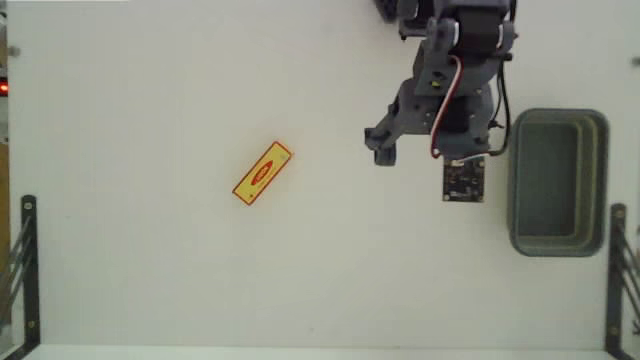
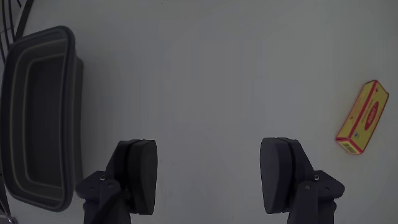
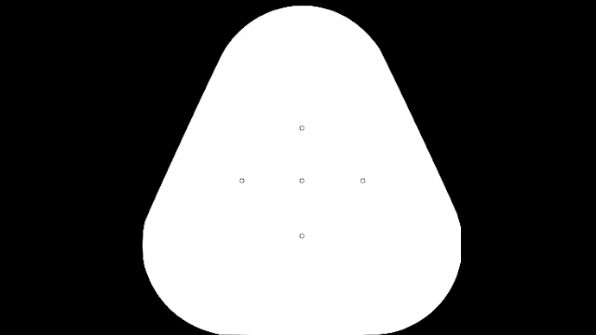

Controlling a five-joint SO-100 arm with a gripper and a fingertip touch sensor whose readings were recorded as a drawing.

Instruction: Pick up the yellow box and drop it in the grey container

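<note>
The yellow box (image 1: 263, 172) lies flat and diagonal on the white table, left of centre in the fixed view. It is far from the arm. The wrist view shows the yellow box (image 2: 362, 117) near the right edge, well beyond the right finger. The grey container (image 1: 558, 118) stands at the right side of the fixed view, and nothing shows inside it. In the wrist view the grey container (image 2: 43, 34) fills the left edge. My gripper (image 1: 420, 145) hangs over bare table between the two, closer to the container. The gripper (image 2: 211, 155) is open wide with nothing between its fingers.
Black metal brackets stand at the lower left (image 1: 25, 260) and lower right (image 1: 615, 270) table edges in the fixed view. A small red light (image 1: 3, 88) glows at the left edge. The arm's base is at the top right.
</note>
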